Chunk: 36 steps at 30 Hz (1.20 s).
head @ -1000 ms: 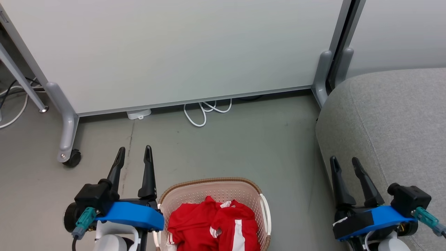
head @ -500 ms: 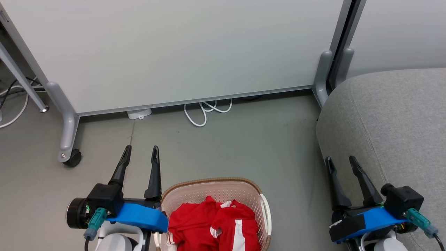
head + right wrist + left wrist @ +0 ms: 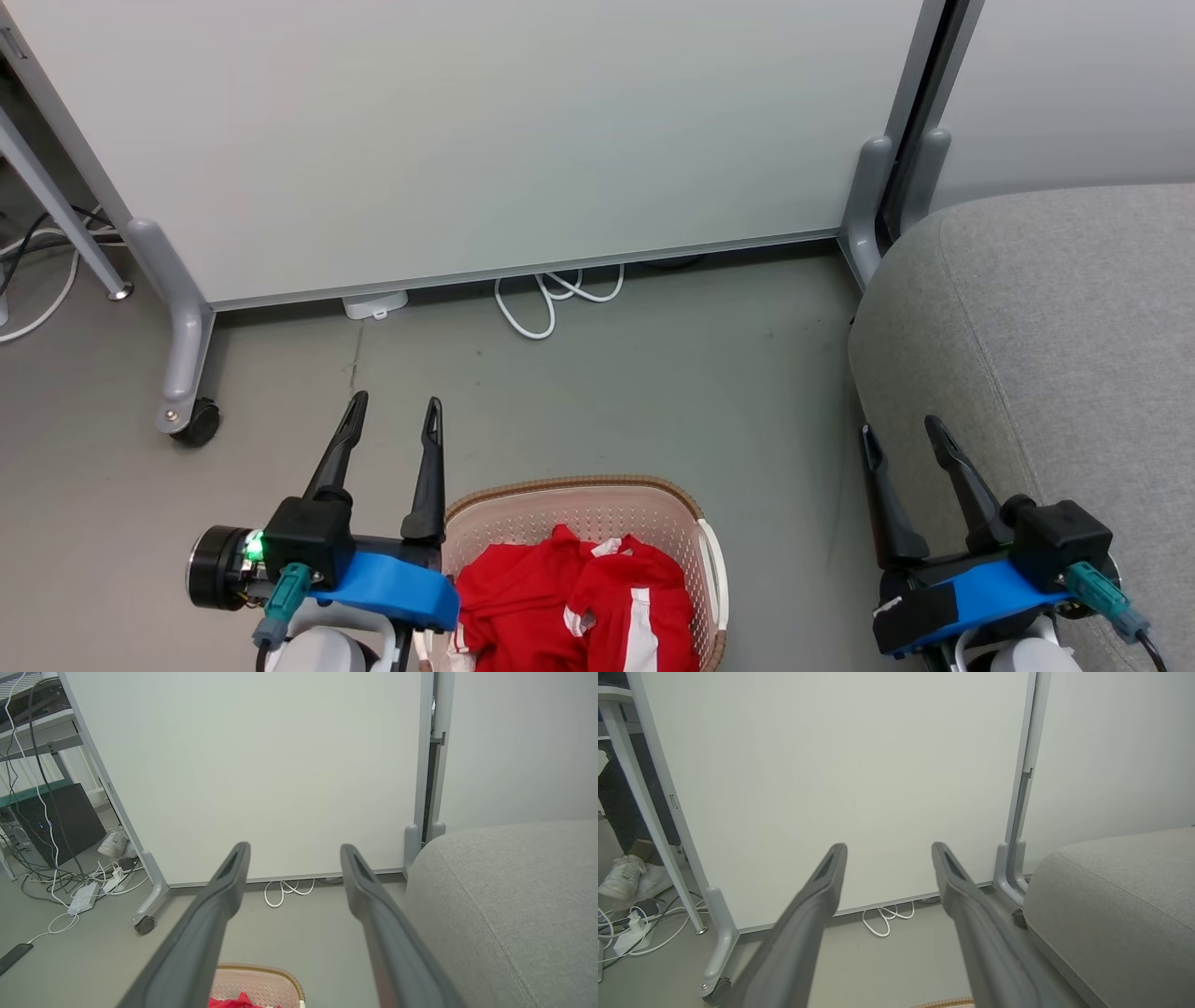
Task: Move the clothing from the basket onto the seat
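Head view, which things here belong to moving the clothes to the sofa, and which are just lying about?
Belongs to the job: red clothing, basket, grey sofa, left gripper and right gripper, both open.
Just lying about: white cable, power adapter, partition panel, caster wheel.

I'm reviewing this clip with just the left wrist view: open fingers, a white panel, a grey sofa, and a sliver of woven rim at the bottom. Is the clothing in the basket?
Observer: Yes, the head view shows the red clothing bunched inside the basket.
Operator: Where is the right gripper?
Observer: The right gripper hangs open and empty by the edge of the sofa, right of the basket.
Operator: Is the left gripper touching the clothing?
Observer: No, the left gripper is open beside the basket's left rim, pointing over the floor.
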{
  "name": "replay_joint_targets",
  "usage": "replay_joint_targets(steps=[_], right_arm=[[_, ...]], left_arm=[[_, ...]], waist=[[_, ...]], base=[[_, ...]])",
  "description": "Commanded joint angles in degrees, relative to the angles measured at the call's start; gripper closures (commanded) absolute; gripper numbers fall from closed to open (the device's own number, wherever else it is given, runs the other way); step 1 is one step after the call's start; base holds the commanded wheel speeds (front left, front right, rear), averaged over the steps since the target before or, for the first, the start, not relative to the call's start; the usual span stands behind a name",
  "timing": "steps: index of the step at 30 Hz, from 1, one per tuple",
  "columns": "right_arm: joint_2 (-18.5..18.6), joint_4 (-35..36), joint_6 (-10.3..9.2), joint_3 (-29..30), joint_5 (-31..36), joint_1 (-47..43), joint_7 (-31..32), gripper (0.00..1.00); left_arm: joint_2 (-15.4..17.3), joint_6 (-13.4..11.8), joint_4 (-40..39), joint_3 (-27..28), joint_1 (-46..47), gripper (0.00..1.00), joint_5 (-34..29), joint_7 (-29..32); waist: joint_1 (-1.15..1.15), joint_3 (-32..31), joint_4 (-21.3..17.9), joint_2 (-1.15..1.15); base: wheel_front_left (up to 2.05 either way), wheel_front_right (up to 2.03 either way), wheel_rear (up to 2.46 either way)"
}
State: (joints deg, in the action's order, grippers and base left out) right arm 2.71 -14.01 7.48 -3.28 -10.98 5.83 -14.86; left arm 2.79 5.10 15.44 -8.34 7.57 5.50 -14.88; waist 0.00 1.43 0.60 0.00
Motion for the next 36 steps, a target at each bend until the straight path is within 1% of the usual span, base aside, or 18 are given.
replay_joint_targets(steps=[1, 20, 22, 29, 36], right_arm=[[0.3, -0.1, 0.02, -0.1, 0.9, 0.4, -0.5, 0.0], [0.3, -0.5, 0.02, -0.2, -0.2, 0.5, -0.4, 0.0], [0.3, -0.3, 0.02, -0.1, -0.2, 0.4, -0.4, 0.0], [0.3, 0.4, 0.02, -0.6, 0.0, 2.0, -0.4, 0.0], [0.3, 1.1, 0.02, -1.6, 0.0, 4.9, -0.4, 0.0]], left_arm=[[0.2, 0.3, 0.2, -0.3, 1.0, 0.0, -0.8, -0.4], [0.2, 1.2, 1.6, 0.0, 0.9, 0.0, 1.2, -0.4], [0.2, 1.4, 2.1, -0.7, 1.4, 0.0, 0.8, -0.4], [0.8, 2.1, 4.5, -3.3, 6.7, 0.0, -1.8, -0.4], [3.1, 2.3, 9.3, -6.8, 13.4, 0.0, -1.5, -0.3]], waist=[[0.0, 0.0, 0.0, 0.0], [0.0, 0.2, 0.0, 0.0], [0.0, 0.3, 0.1, 0.0], [0.0, 2.9, 0.0, 0.0], [0.0, 8.3, -2.3, 0.0]], base=[[0.0, 0.0, 0.0], [0.0, 0.0, 0.0], [0.0, 0.0, 0.0], [0.0, 0.0, 0.0], [0.0, 0.0, 0.0]])
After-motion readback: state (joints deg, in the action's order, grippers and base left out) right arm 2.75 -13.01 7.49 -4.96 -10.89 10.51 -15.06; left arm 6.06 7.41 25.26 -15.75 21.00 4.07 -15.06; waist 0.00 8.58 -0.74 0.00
